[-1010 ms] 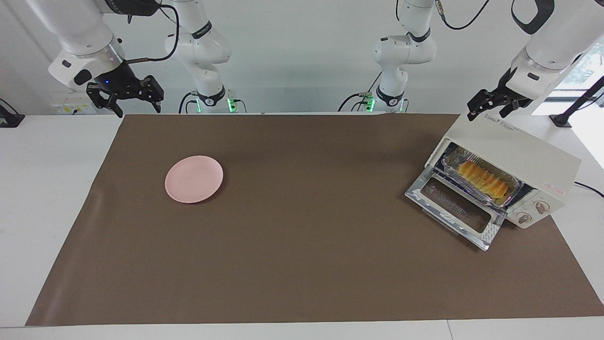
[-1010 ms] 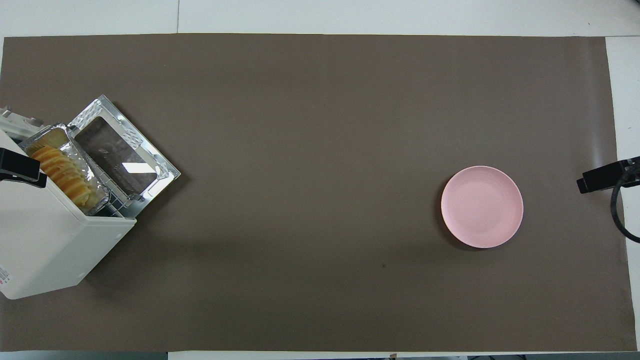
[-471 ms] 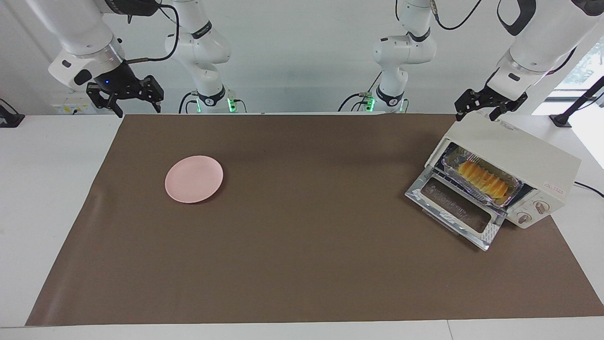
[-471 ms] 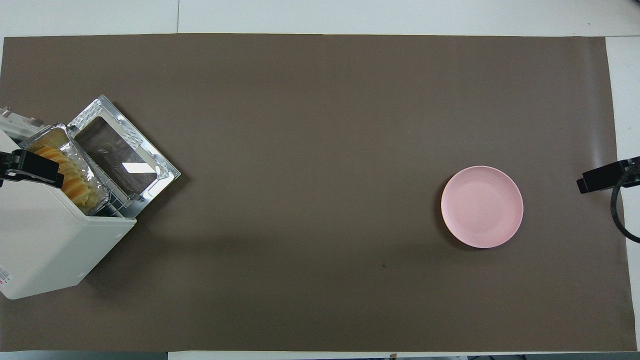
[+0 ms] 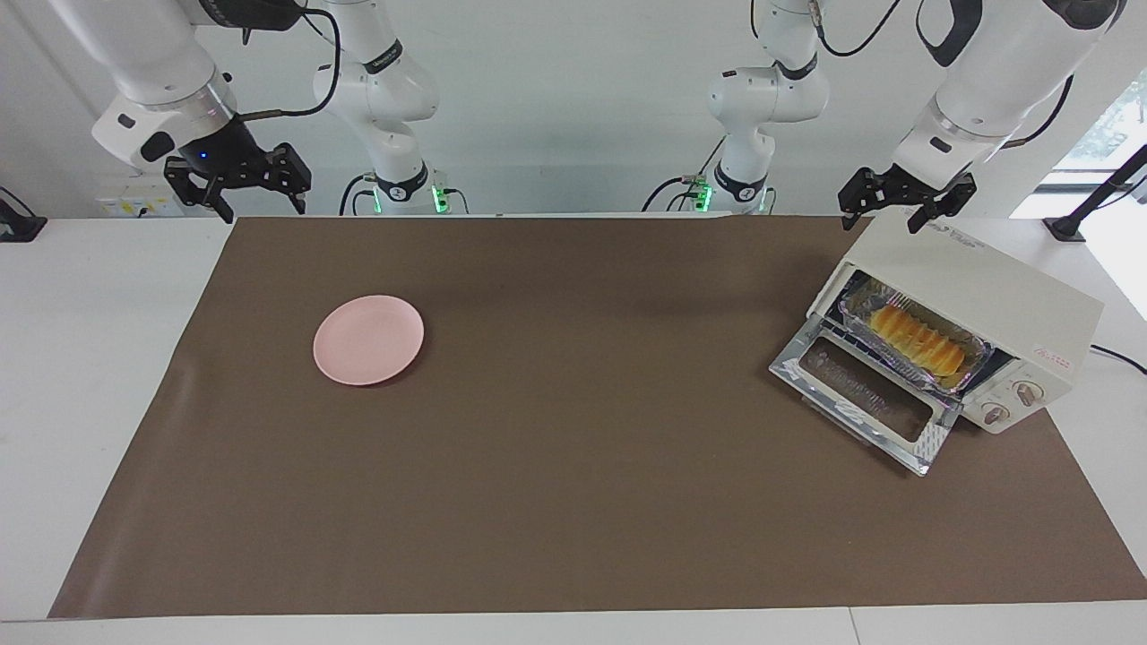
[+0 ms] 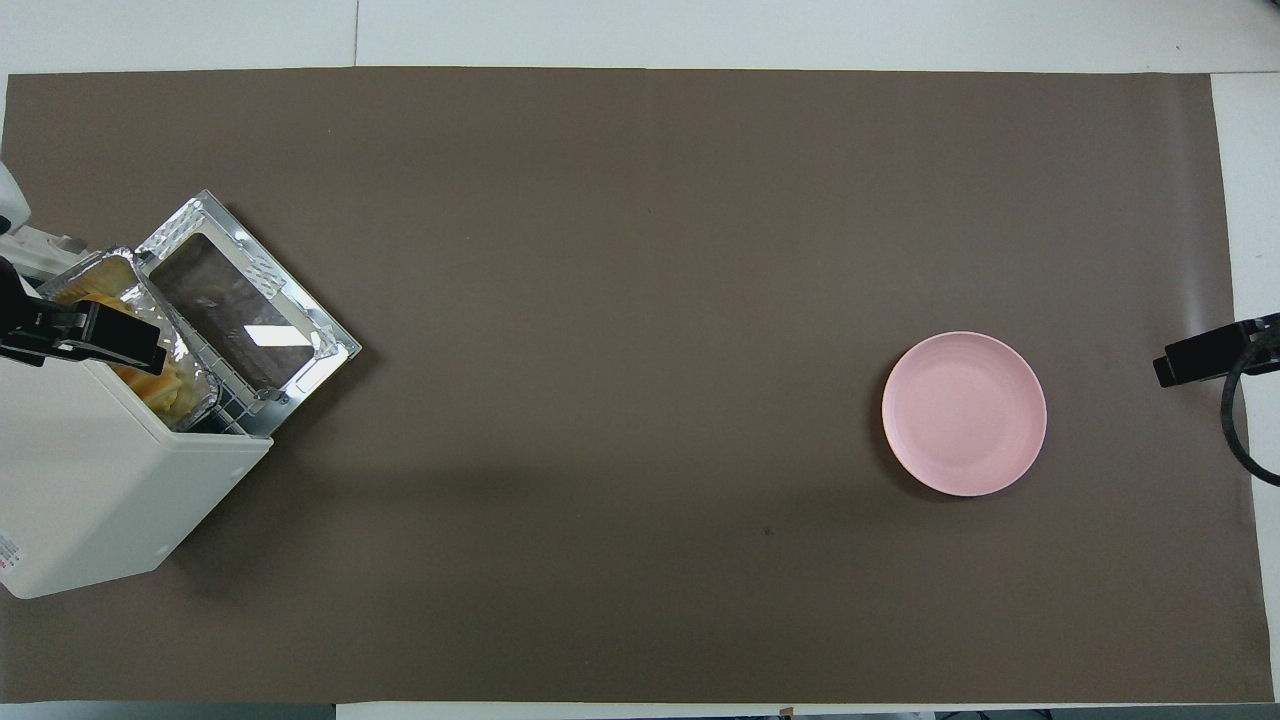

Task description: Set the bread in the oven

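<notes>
The yellow-orange bread [image 5: 918, 340] lies in a silver foil tray [image 5: 865, 309] on the wire rack inside the cream-white oven [image 5: 977, 278]. The oven's glass door [image 5: 865, 403] hangs open and down. My left gripper [image 5: 883, 215] is open and empty, up in the air over the oven's open front. In the overhead view the left gripper [image 6: 90, 335] covers part of the bread [image 6: 152, 382] and of the oven [image 6: 90, 480]. My right gripper [image 5: 260, 204] is open and empty, and waits at the right arm's end of the table; it also shows in the overhead view [image 6: 1205, 357].
A round pink plate [image 5: 368, 339] lies empty on the brown mat [image 5: 573, 502], toward the right arm's end; it also shows in the overhead view [image 6: 964, 413]. The oven's power cord [image 5: 1120, 356] runs off the left arm's end of the table.
My left gripper has moved sideways above the oven, toward the middle of the table, and now covers more of the bread from above. The right arm, bread and plate have not moved.
</notes>
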### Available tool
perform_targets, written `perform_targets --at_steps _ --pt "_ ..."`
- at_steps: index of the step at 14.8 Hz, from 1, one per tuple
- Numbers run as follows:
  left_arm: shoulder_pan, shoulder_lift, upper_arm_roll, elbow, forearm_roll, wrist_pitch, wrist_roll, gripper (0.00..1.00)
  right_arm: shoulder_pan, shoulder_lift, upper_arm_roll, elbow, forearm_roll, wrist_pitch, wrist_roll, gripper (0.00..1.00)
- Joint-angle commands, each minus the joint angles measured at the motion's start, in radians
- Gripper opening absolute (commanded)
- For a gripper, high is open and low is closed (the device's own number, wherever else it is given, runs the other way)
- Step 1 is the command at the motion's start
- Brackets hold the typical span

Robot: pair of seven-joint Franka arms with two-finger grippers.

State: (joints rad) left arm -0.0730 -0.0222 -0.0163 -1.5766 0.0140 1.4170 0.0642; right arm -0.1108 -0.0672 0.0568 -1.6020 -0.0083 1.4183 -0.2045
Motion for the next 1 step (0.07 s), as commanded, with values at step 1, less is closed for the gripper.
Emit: perform_targets --at_steps 1 --pt "0.005 -0.004 0.006 -0.005 -0.009 0.019 0.003 1.00 -0.004 -0.002 0.002 0.008 0.007 -0.015 -0.012 1.00"
